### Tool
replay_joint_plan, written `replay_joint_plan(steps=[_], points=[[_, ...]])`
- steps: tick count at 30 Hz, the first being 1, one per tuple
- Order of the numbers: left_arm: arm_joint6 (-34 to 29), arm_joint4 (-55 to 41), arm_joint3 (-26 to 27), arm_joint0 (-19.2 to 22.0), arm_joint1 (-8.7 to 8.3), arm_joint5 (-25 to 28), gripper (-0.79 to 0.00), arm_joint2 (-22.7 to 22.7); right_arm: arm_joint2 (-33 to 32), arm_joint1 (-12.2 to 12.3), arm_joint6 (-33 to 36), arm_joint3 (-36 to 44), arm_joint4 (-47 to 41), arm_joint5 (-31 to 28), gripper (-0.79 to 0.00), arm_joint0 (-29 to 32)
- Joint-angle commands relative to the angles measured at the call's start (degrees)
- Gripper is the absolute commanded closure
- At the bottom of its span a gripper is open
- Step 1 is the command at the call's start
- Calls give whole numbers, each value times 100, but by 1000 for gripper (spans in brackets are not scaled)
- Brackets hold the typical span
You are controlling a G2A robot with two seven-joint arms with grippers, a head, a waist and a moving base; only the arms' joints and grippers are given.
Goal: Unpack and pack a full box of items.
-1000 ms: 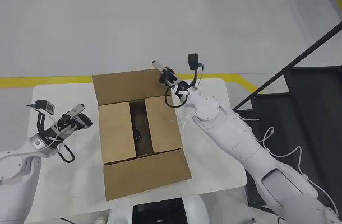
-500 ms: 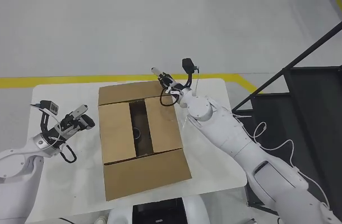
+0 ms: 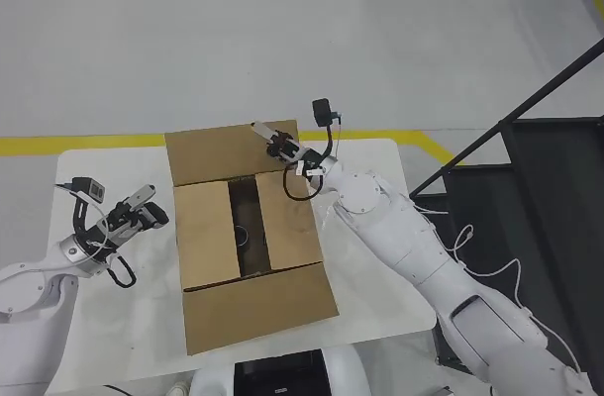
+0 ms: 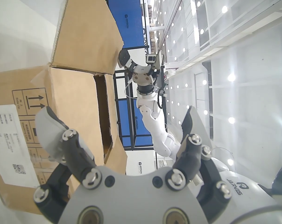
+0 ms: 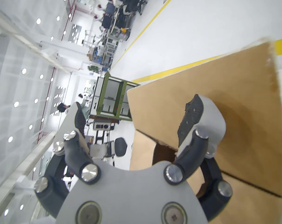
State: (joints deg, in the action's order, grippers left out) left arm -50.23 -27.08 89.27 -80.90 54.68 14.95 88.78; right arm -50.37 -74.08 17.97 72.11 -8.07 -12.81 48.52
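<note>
The right gripper (image 3: 268, 137) has slid left along the top edge of the far flap (image 3: 218, 153), and that flap, which stood steeper half a second ago, leans back towards the far side again; the left arm has barely shifted. The cardboard box (image 3: 248, 238) sits in the middle of the white table (image 3: 114, 297), its plain brown corrugated board matte and creased at the folds. The two inner flaps lie nearly level over the opening with a narrow gap between them, through which dark items (image 3: 245, 234) show inside. The near flap (image 3: 257, 307) hangs open towards the robot. A white printed label (image 4: 5, 131) is stuck on the box's left wall. The right arm stretches from the near right across the table, with its fingers apart at the far flap's right end; one ribbed pad (image 5: 190, 115) lies over the flap's inner face, though contact cannot be told. The left gripper (image 3: 144, 208) hovers over the table just left of the box, pointing at it, fingers spread and holding nothing. A yellow floor line (image 3: 64, 145) runs beyond the table, and dark metal steps (image 3: 554, 188) stand to the right.
</note>
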Motion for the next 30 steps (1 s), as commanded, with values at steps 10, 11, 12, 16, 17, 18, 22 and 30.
replay_joint_plan(steps=[10, 11, 12, 16, 17, 18, 22, 30], points=[[25, 18, 84, 46, 10, 184, -785, 74, -771, 515, 1866, 2390, 923, 1576, -785, 1831], [25, 22, 100, 34, 10, 220, -785, 88, -763, 524, 1923, 2506, 938, 1714, -785, 1906], [16, 31, 118, 18, 9, 244, -785, 100, -727, 530, 1997, 2609, 987, 1866, -785, 1955], [-17, 13, 171, -48, 11, 349, -785, 139, -453, 496, 2095, 2770, 1105, 2214, -785, 1956], [-42, -23, 176, -64, 13, 391, -785, 142, -363, 472, 2098, 2730, 1071, 2235, -785, 1911], [-77, -75, 177, -77, 16, 445, -785, 141, -269, 445, 2078, 2658, 1045, 2241, -785, 1853], [-290, -263, 154, -99, 24, 643, -785, 126, 95, 330, 2270, 2342, 778, 1827, -785, 1572], [-290, -263, 154, -99, 24, 643, -785, 126, 116, 324, 2330, 2321, 758, 1752, -785, 1544]])
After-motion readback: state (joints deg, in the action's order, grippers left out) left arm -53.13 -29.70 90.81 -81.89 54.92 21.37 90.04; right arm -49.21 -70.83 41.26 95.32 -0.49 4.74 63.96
